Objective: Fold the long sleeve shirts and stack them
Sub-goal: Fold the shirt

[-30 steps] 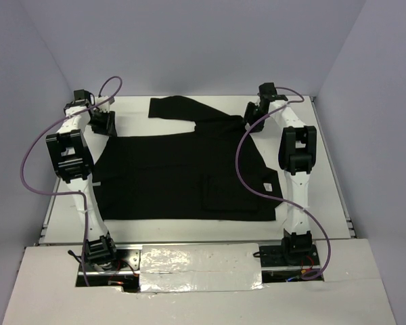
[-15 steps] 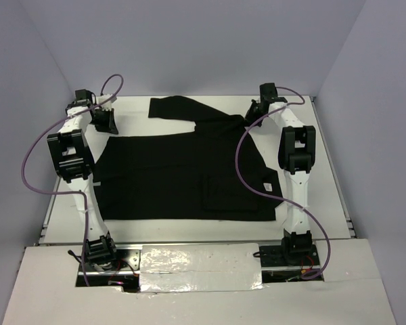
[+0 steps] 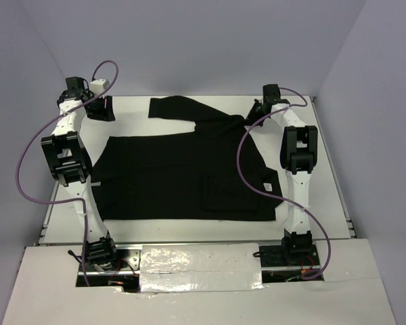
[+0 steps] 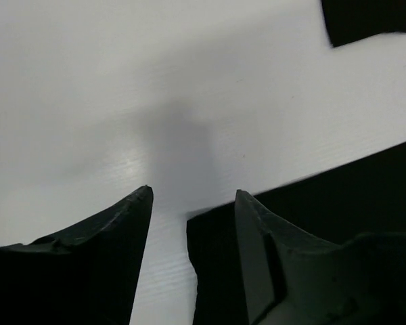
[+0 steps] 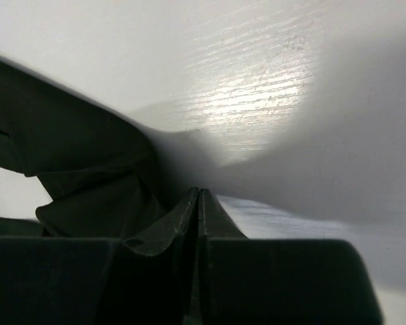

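The black long sleeve shirt (image 3: pixel 176 169) lies spread flat on the white table (image 3: pixel 304 128), with one sleeve (image 3: pixel 172 106) angled toward the back and a small white tag (image 3: pixel 266 187) near its right side. My left gripper (image 3: pixel 103 108) is open and empty, raised just behind the shirt's back left corner. In the left wrist view that corner (image 4: pixel 216 271) lies below the open gripper (image 4: pixel 193 196). My right gripper (image 3: pixel 255 113) is at the shirt's back right shoulder. In the right wrist view the gripper (image 5: pixel 199 193) is shut, and bunched black fabric (image 5: pixel 95 176) rises to its tip.
White walls enclose the table at the back and sides. Purple cables (image 3: pixel 240 156) loop from both arms, the right one over the shirt's edge. The sleeve's end (image 4: pixel 372 20) shows at the top right of the left wrist view. A foil-taped ledge (image 3: pixel 196 264) runs between the arm bases.
My left gripper has left the shirt's back left corner and moved up and back toward the far left. My right gripper has barely moved. The shirt lies as before.
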Controlling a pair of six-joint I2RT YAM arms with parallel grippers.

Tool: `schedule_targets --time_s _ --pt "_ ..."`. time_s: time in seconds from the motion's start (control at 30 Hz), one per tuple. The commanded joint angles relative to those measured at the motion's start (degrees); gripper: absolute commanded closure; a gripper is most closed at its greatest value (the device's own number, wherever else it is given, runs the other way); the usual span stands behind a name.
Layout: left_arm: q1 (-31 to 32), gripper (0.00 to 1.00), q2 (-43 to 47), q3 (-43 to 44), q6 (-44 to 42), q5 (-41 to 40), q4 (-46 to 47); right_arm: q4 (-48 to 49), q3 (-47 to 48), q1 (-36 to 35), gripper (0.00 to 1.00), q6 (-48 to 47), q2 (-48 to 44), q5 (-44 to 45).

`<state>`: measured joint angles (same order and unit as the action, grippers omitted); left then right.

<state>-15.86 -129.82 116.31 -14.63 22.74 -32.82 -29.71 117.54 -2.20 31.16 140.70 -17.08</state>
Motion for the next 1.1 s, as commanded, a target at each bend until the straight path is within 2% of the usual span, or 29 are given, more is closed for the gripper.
schedule_targets --time_s 0.0,0.03,0.13,0.23,0.43,0.5,0.57,0.6,0.67,0.8,0.97,1.07 --pt "-1.2 0.35 -2.0 1.6 -4.1 -4.4 -9.7 1.7 -1.2 0.2 0.89 -0.6 -4.9 -1.1" --pt "-1.3 0.32 -2.1 0.6 -4.3 -5.2 -10.0 1.5 -1.7 0.1 0.84 -0.9 -5.3 -1.1" --pt "-1.2 0.29 -3.1 -2.1 -3.9 -8.6 -9.7 0.0 -2.0 -0.4 0.80 -2.6 -6.1 0.5" --pt "-0.7 0.25 -3.9 -3.8 -3.3 -6.7 -10.0 -2.1 -2.1 -1.5 0.75 -5.5 -7.3 3.6" --pt "1.7 0.28 -3.9 -9.0 -2.8 -7.0 -7.8 -4.5 -6.3 -3.2 0.71 -9.4 -11.5 8.2" --pt "2.1 0.33 -4.6 -9.9 -2.2 -7.5 -8.6 -4.1 -8.6 -3.3 0.71 -10.0 -13.4 9.6" --pt "2.1 0.50 -5.2 -10.0 -2.5 -7.3 -10.4 -3.9 -10.0 -3.3 0.72 -10.3 -14.7 11.4" --pt "2.1 0.71 -5.5 -10.1 -2.7 -6.9 -10.9 -3.6 -11.3 -3.3 0.72 -10.5 -16.0 11.9" --pt "2.1 0.98 -5.4 -10.3 -2.5 -4.4 -11.5 -2.7 -12.5 -3.4 0.72 -10.6 -17.0 12.3" --pt "2.0 1.00 -3.1 -9.7 -1.5 -0.1 -10.3 -2.8 -13.6 -3.3 0.72 -10.4 -17.9 12.1" --pt "1.4 1.00 2.7 -10.1 2.4 -2.0 -1.2 -3.4 -15.0 -4.0 0.80 -10.6 -19.2 11.7" --pt "1.3 1.00 6.1 -11.5 4.9 -2.1 4.2 0.8 -22.7 -5.8 0.81 -9.4 -23.4 10.8"
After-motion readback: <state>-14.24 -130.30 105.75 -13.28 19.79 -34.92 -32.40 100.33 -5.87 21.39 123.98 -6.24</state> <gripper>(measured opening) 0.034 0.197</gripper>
